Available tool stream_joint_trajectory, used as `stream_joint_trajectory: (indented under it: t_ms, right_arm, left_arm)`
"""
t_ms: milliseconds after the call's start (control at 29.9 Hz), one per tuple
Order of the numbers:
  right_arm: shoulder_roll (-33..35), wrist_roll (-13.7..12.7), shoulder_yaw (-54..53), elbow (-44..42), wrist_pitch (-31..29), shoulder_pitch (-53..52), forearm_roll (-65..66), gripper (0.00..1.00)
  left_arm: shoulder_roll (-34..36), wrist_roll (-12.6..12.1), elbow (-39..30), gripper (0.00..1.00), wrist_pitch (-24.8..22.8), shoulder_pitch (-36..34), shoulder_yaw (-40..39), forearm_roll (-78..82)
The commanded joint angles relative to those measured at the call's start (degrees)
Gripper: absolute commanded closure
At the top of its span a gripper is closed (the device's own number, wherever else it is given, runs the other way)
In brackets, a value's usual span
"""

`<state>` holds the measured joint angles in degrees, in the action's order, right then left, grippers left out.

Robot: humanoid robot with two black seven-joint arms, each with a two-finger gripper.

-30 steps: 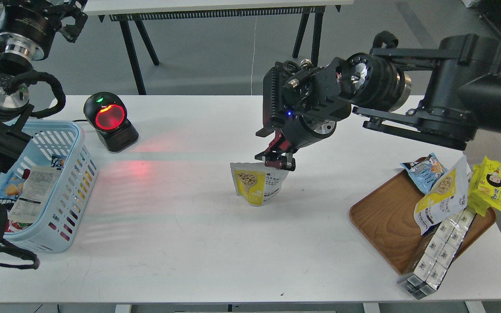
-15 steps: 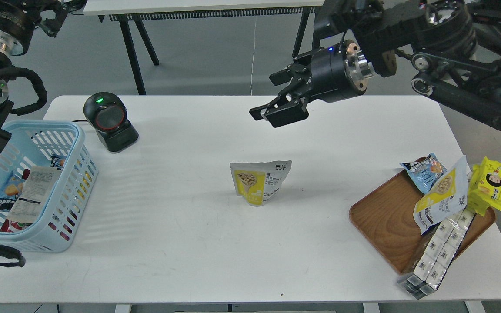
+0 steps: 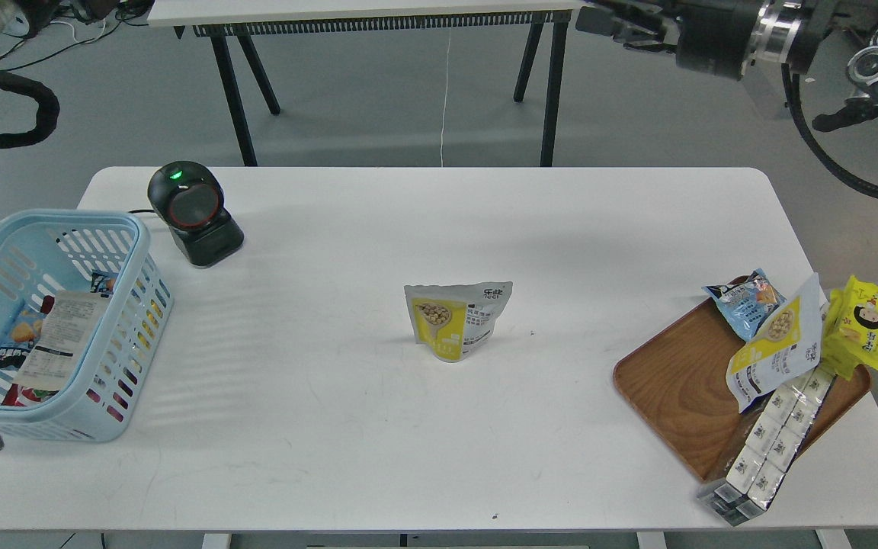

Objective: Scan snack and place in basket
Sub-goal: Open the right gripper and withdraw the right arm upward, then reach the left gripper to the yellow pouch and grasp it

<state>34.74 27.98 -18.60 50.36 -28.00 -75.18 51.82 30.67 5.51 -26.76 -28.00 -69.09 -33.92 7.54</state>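
Observation:
The snack [image 3: 456,320], a yellow and white-grey pouch with beige balls pictured, stands upright alone at the table's middle. The light blue basket [image 3: 65,219] sits at the left table edge with a few packets and a paper slip inside. My right gripper [image 3: 605,20] is high at the top right, far above and behind the snack, dark and partly cut by the frame edge; its fingers cannot be told apart. Only parts of my left arm show at the left edge; its gripper is out of view.
A black scanner [image 3: 193,213] with a green light stands behind the basket. A brown wooden tray [image 3: 675,389] at the right holds a similar pouch [image 3: 778,347], a blue packet [image 3: 744,301], a yellow cartoon-face packet [image 3: 862,324] and a pack of white cartons [image 3: 770,442].
My right gripper let go of the snack, rose and pulled back to the top right. The scanner's red light went out. My left arm drew back to the left.

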Motion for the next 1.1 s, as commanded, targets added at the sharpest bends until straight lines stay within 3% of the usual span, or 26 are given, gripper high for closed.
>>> stream_joint_trajectory:
  t_ms: [0,167,367,534,601,735,968,1068]
  right_arm:
    - [2.5,0.0,-0.7,-1.1,0.0,4.2,-9.9,0.01]
    - [2.6,0.0,-1.2,-4.1,0.8,9.2,-24.8,0.01]
    - [2.6,0.0,-2.2,-7.1,0.7,11.9,-28.8,0.01]
    - [0.7,0.0,-2.7,-14.0,0.0,13.8,-47.0,0.01]
    - [-2.2,-0.6,-2.8,-18.0,0.0,13.9,-52.9,0.01]
    - [-7.0,-0.8,-4.3,-22.7,0.0,15.5,-61.6,0.01]
    - [-8.1,-2.1,-10.2,-22.8,0.0,21.2,-64.7,0.01]
    - [-9.5,-2.8,-11.7,-22.9,0.0,23.1,-64.7,0.01]
  left_arm:
    - [1.4,-0.1,-10.5,0.03,0.0,-0.1,0.3,8.1]
    - [2.8,0.0,-21.7,0.03,0.0,0.5,0.3,19.3]
    - [4.9,0.4,-34.8,0.03,0.0,1.1,0.5,35.9]
    - [5.8,0.8,-43.8,0.03,0.0,1.3,1.8,50.2]
    - [5.6,2.6,-46.4,0.03,0.0,1.4,2.7,54.2]
    - [3.9,9.0,-52.2,0.04,0.0,1.5,5.7,66.2]
    - [0.4,10.0,-56.0,0.05,0.0,2.5,10.1,88.6]
    - [0.3,12.2,-57.8,0.10,0.0,2.5,13.0,94.8]
